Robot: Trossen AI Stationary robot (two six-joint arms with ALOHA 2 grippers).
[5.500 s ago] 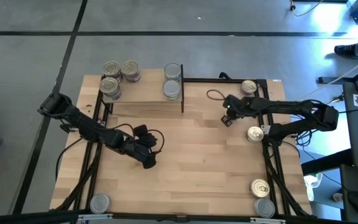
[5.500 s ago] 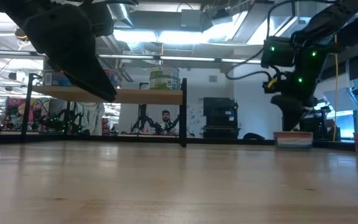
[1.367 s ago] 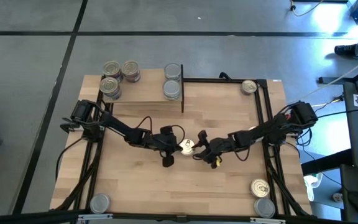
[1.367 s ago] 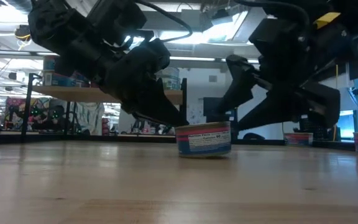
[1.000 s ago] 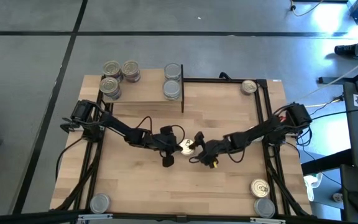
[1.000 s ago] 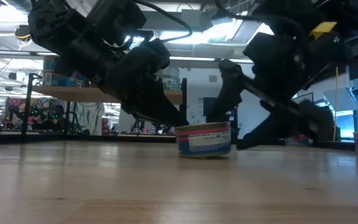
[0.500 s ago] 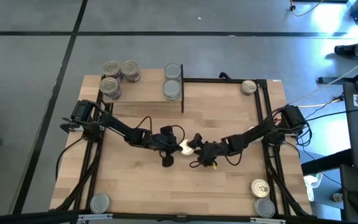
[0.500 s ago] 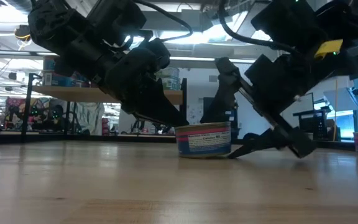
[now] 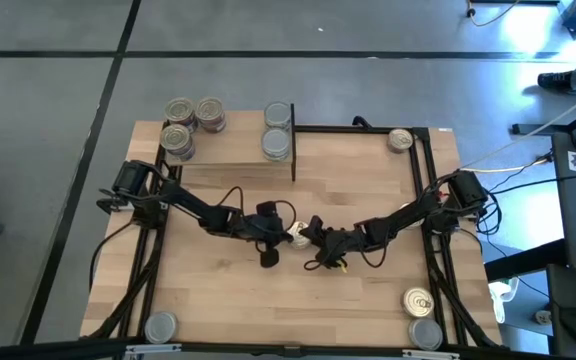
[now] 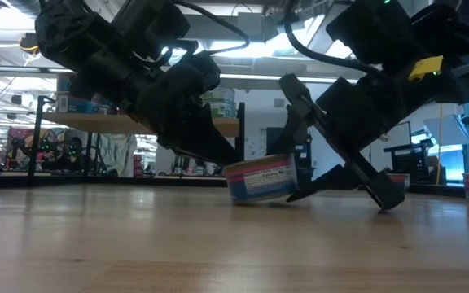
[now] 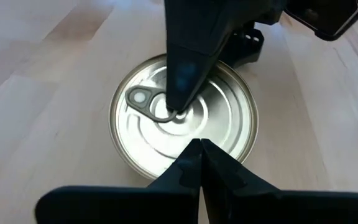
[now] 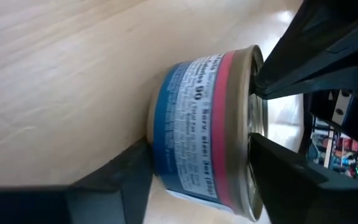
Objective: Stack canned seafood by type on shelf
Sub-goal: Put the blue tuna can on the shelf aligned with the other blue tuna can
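A short round tin with a blue and pink label and a silver pull-tab lid sits tilted at the table's middle. My left gripper is shut, with its tips on the tin's lid. My right gripper comes from the right and closes over the tin. The shelf stands at the far left, with tins on it and a stack at its right end. My left gripper presses its shut fingertips down on the lid, slanting down from the table's left. My right gripper has one finger against the lid and the other against the base. It comes slanting down from the table's right. The tin is tilted: its right side is raised and its lower left edge rests on the table.
Loose tins lie at the table's far right corner, near right corner and near left corner. The shelf's black post stands behind the working spot. Cables trail from both arms.
My right gripper has moved toward the table's left onto the tin, and one finger has gone under the tin's base. The tin, flat on the table before, has tipped: its right side has risen and its left edge has stayed down.
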